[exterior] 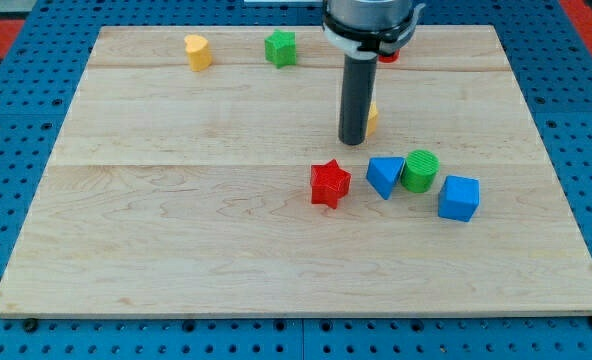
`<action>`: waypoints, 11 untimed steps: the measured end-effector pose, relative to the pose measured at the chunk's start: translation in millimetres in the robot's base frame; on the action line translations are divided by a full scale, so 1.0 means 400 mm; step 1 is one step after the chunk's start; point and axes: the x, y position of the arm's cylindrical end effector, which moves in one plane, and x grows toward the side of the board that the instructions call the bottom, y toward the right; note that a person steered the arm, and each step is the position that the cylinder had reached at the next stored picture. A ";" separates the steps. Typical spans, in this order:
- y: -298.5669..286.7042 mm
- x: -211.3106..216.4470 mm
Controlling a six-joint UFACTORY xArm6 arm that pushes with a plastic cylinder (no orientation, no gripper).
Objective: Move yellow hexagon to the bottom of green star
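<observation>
Little is done yet, I judge: the green star (281, 47) sits near the surface's (176, 230) top edge, and the spot at its 6 o'clock holds no block. A yellow block (373, 118), mostly hidden behind my tip (352, 141) at its 3 o'clock, may be the hexagon; another yellow block (197, 51) lies at the star's 9 o'clock, shape unclear. There is no gripper; the rod holds nothing. The surface is pale wood planks; blocks look matte plastic: red star (330, 184), blue triangle (384, 176), ribbed green cylinder (419, 171), blue cube (459, 197).
</observation>
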 end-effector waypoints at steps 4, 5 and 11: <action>0.007 -0.068; -0.068 -0.083; -0.168 -0.135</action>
